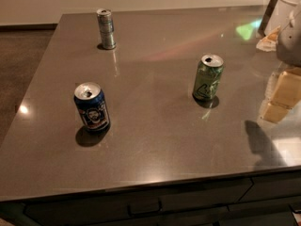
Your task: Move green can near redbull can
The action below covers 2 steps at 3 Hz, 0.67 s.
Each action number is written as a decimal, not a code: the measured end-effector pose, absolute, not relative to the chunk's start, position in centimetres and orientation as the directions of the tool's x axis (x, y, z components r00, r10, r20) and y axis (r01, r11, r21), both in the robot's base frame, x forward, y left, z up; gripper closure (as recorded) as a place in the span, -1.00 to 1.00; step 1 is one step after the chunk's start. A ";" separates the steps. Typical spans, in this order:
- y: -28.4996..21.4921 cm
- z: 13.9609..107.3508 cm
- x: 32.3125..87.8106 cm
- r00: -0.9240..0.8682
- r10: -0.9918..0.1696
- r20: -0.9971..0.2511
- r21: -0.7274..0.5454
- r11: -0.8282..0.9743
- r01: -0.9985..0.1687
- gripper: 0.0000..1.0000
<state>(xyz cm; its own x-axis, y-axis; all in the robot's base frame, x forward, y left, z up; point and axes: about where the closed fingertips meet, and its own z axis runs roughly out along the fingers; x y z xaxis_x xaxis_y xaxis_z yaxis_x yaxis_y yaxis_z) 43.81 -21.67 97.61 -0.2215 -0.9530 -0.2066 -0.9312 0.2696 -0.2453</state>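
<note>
Countertop (155,126): redbull can (106,28) upper left; third can (92,107) lower left; green can (208,77) right of centre; gripper (291,39) at upper-right edge.

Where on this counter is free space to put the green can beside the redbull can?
Bare counter lies around the redbull can, and between green can and blue can. Crowded only at the right edge, where the gripper hangs by pale items.

tool (290,39) | far right edge, upper part | probably hovering, mostly cropped
</note>
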 end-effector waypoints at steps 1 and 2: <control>-21.7 97.6 43.8 -0.222 -0.953 -0.207 -0.245 0.270 -0.931 -1.00; -21.6 97.8 44.3 -0.227 -0.946 -0.230 -0.253 0.284 -0.925 -1.00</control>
<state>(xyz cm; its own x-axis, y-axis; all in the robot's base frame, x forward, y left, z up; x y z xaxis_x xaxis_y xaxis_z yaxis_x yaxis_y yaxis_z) 44.25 -21.60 97.84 -0.2272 -0.9462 -0.2303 -0.9250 0.2836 -0.2528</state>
